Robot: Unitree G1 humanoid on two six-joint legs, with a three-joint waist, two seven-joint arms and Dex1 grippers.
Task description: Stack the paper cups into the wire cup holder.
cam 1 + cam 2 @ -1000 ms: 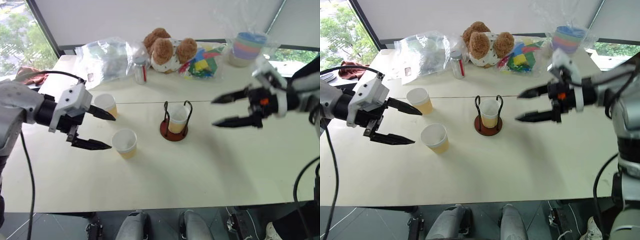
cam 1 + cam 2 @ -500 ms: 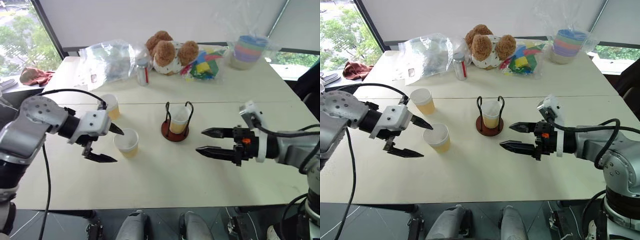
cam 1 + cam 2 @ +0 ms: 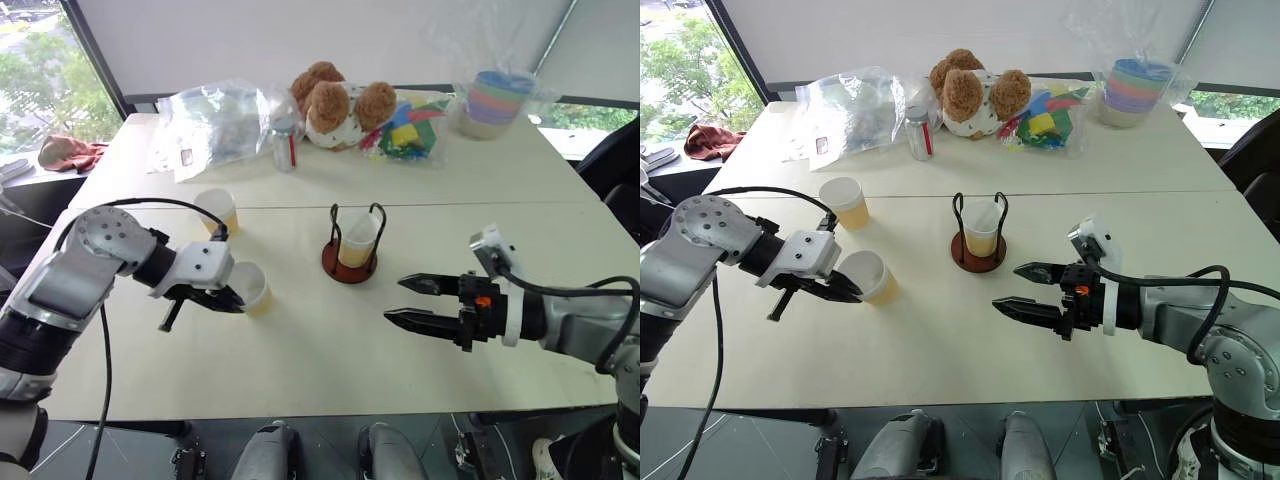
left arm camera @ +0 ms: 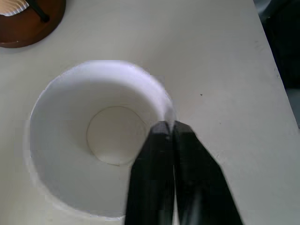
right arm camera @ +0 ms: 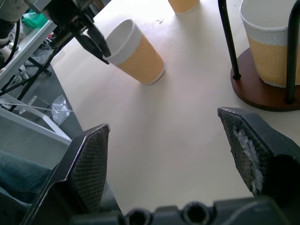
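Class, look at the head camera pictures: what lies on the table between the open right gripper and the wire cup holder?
Nothing: bare table separates the right gripper from the wire cup holder, as the right eye view shows.

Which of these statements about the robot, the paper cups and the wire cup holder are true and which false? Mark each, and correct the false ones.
1. The left gripper is shut on the rim of a paper cup. True.
2. That cup stands upright. False: it tilts toward the gripper.
3. The wire cup holder is empty. False: one cup stands in it.
4. The right gripper is open and holds nothing. True.
5. Another cup stands on the table apart from the holder. True.
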